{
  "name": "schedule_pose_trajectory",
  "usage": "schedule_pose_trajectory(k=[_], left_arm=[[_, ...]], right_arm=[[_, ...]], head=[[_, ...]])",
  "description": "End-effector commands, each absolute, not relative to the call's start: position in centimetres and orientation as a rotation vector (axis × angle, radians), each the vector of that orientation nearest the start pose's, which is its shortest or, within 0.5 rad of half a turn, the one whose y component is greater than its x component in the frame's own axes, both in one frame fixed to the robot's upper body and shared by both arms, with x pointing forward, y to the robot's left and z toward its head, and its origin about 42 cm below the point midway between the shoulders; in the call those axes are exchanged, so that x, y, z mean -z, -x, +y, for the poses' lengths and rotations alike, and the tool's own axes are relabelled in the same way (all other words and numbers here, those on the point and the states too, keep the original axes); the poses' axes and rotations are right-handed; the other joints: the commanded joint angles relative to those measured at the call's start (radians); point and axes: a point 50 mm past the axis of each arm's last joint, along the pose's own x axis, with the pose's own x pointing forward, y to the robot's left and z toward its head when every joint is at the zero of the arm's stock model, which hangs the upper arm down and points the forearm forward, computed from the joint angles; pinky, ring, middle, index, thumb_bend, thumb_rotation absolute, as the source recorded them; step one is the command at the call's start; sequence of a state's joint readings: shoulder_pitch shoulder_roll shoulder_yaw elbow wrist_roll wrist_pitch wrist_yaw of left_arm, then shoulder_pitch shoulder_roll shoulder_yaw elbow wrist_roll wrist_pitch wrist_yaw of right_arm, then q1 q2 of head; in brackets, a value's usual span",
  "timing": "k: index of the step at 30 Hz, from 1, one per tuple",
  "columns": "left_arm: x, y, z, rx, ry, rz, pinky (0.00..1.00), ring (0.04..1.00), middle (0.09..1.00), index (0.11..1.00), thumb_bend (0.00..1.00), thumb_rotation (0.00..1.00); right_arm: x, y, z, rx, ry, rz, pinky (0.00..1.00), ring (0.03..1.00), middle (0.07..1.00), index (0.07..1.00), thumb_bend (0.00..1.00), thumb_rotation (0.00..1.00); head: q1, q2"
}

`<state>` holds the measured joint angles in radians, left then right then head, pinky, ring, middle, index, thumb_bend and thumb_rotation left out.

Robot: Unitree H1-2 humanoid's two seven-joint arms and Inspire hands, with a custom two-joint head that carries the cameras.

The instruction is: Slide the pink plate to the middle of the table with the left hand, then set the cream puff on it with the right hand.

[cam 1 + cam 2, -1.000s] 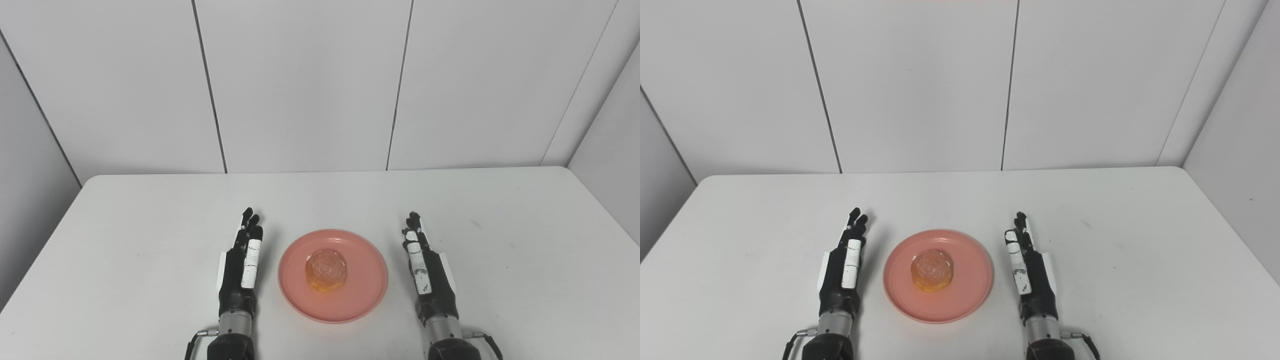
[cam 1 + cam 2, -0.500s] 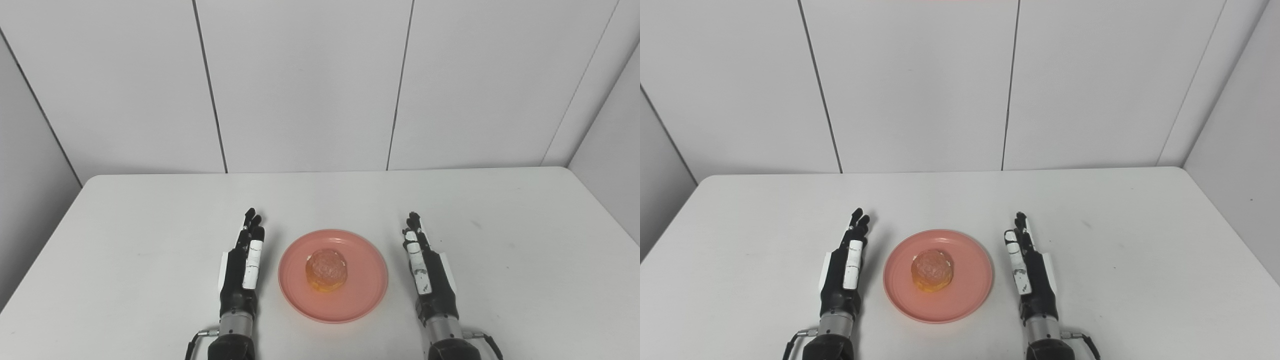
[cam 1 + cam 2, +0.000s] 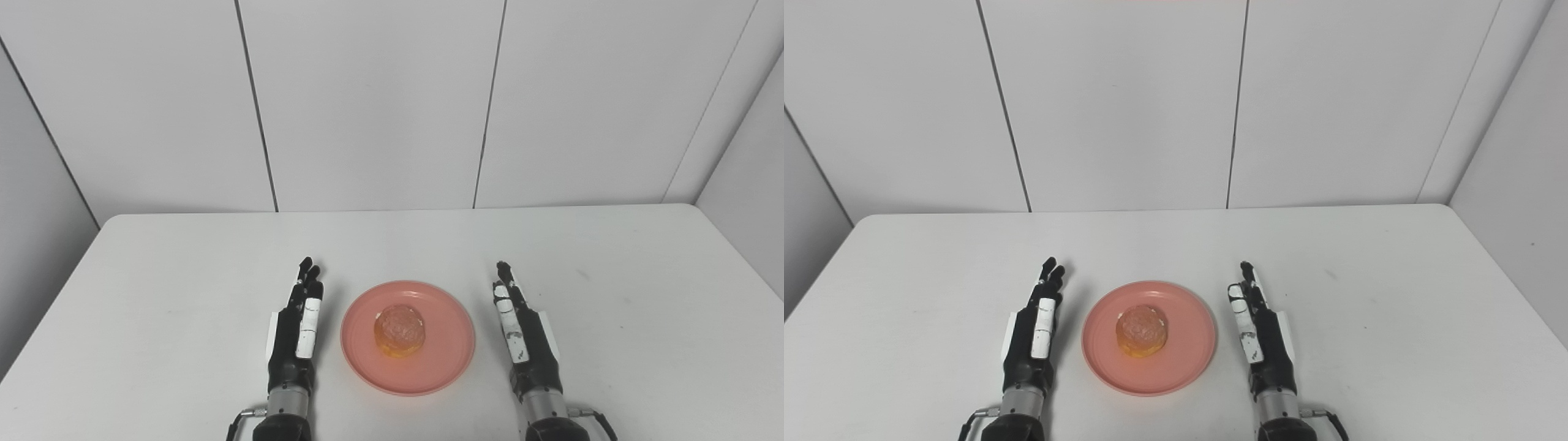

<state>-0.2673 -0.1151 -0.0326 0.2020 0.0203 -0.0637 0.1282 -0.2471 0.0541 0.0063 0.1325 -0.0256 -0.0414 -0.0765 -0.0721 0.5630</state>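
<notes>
The left hand (image 3: 295,331) lies just to the left of the pink plate (image 3: 447,361), fingers stretched out straight and holding nothing. The right hand (image 3: 520,334) lies to the right of the plate, well clear of its rim, also flat, extended and empty. The plate sits on the white counter (image 3: 153,294), between the two hands, and the cream puff (image 3: 399,331) rests at the plate's centre. Both parts of the task look finished, I think. The step in hand is only to withdraw: each hand should go straight back, away from the plate, without brushing its rim.
</notes>
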Motion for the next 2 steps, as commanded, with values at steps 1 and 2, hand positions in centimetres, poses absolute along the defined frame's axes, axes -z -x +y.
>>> schedule_pose_trajectory(k=[1,2], left_arm=[[-11.08,-35.01,14.13,0.004,0.091,-0.027,1.0,0.988,0.951,0.927,0.87,0.94],[-11.12,-34.92,14.08,0.008,0.087,-0.027,1.0,0.984,0.95,0.926,0.86,0.94]], right_arm=[[-13.3,-35.36,-16.9,-0.006,-0.043,-0.115,1.0,1.0,1.0,0.96,0.78,0.95],[-13.09,-35.17,-16.85,-0.011,-0.045,-0.109,1.0,1.0,1.0,0.962,0.78,0.94]], head=[[0.001,0.001],[0.001,0.001]])
